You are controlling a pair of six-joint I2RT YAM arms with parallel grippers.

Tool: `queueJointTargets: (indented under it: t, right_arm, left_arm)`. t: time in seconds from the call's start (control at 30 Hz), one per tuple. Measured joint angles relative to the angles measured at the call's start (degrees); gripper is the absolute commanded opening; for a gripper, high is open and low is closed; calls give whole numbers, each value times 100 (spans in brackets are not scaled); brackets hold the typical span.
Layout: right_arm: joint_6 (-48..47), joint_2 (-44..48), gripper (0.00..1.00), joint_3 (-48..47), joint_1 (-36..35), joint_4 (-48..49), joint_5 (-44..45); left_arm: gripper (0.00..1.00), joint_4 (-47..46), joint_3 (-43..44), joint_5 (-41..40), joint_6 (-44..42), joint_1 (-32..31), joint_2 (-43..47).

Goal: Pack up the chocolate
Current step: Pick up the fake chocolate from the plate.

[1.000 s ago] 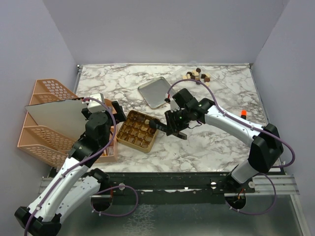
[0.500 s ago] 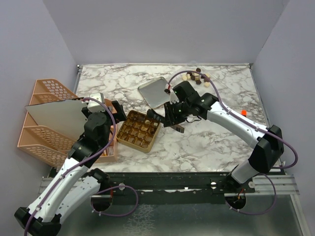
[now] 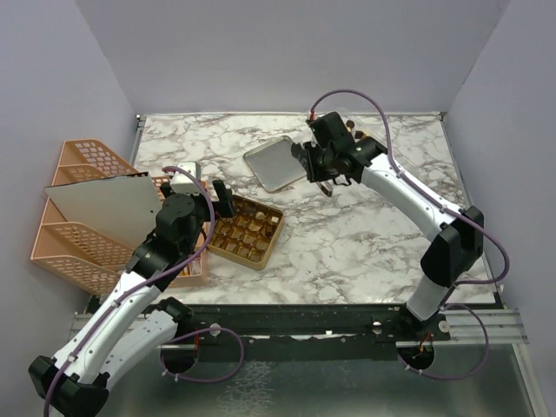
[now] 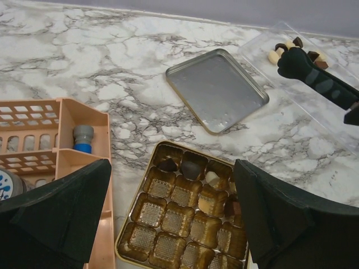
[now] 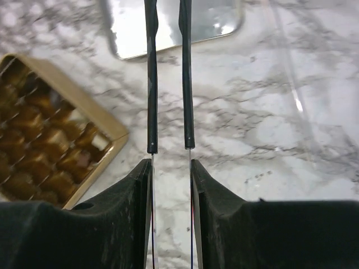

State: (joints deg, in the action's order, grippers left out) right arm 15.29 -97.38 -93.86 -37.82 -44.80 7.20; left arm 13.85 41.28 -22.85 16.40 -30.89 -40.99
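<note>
The worktop (image 3: 365, 243) carries everything within reach of both arms, and the orange racks (image 3: 82, 248) stand off at its left edge, apparently out of the way and no part of the job. The tray (image 3: 234, 258) lies just in front of the left arm, open side up, so pieces can be dropped straight into its cells. The left hand (image 4: 174, 216) hangs over it, spread wide and empty, more watching than working, I judge. The lid (image 3: 276, 165) lies hollow side up beyond the tray, set apart so that it covers no cell. The right hand (image 3: 324, 174) is just past the right edge of the lid, near the loose heap. Its fingers hold a pair of long thin tongs, set narrow, with nothing between the tips, a gap that suits such small pieces. The chocolate (image 4: 289, 45) lies mostly in that heap on a clear sheet (image 4: 305, 92) at the far right, the rest in the tray's far cells. Counted: one tray, one lid, two hands; the racks overlap too much to count. About five pieces show in the tray and some five in the heap, with more probably hidden behind the right arm.
</note>
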Motion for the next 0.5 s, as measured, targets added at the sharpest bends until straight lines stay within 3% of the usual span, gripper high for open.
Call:
queueJointTargets:
  t: [0.2,0.5]
  right_arm:
    - [-214,-640,34,-308,841,2,372]
    - [-426,-1648,37,-1530,1958,-37,704]
  left_arm:
    - [99,-90,-114,98,-42,-37,282]
    - [99,-90,-125,98,-72,-122,531]
